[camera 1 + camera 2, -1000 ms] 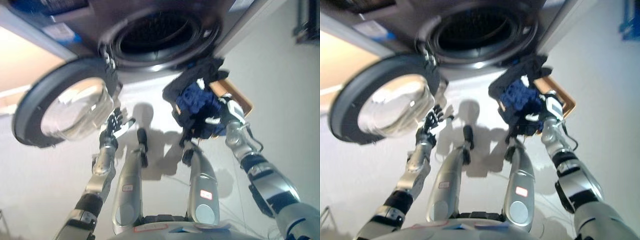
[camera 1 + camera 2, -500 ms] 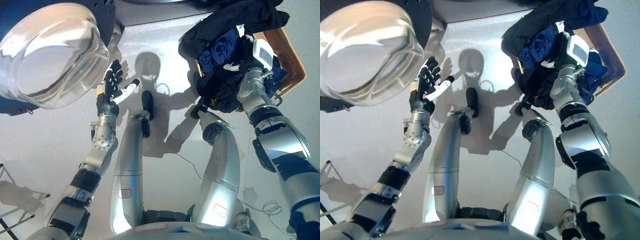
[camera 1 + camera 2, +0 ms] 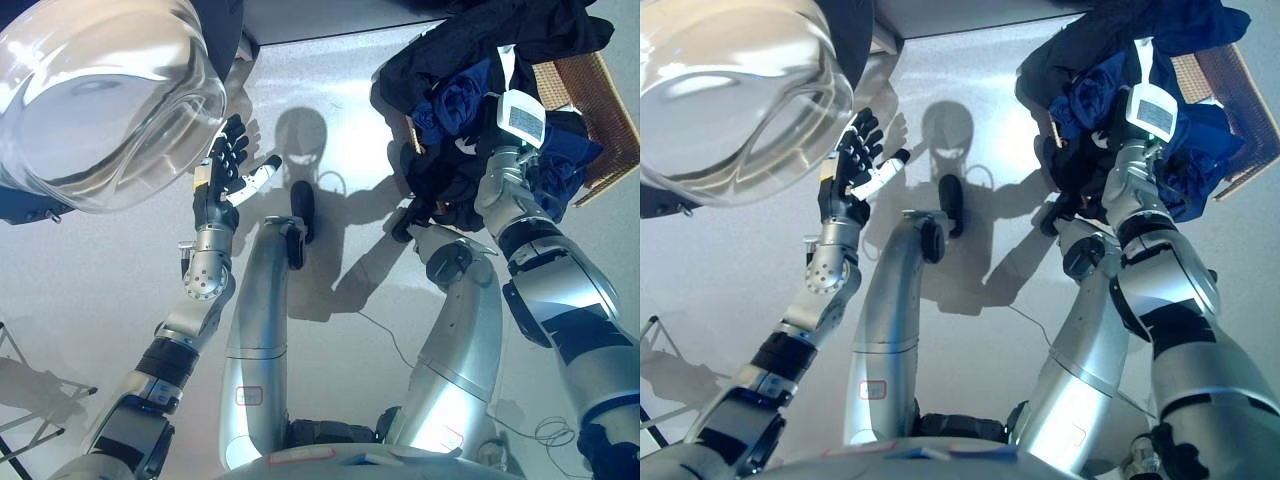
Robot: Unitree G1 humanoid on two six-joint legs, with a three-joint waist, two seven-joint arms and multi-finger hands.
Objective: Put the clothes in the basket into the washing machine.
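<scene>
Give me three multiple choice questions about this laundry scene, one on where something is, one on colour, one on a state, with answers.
1. Where is the basket?
A. upper right
B. lower left
C. centre

2. What colours are the clothes?
A. red and white
B. black and dark blue
C. yellow

3. How is the left hand?
A. shut on cloth
B. gripping the door
C. open, holding nothing

Answers: 1 A, its woven rim shows at the upper right edge. 2 B, the bundle is black and dark blue. 3 C, its fingers are spread beside the glass door, apart from it.
</scene>
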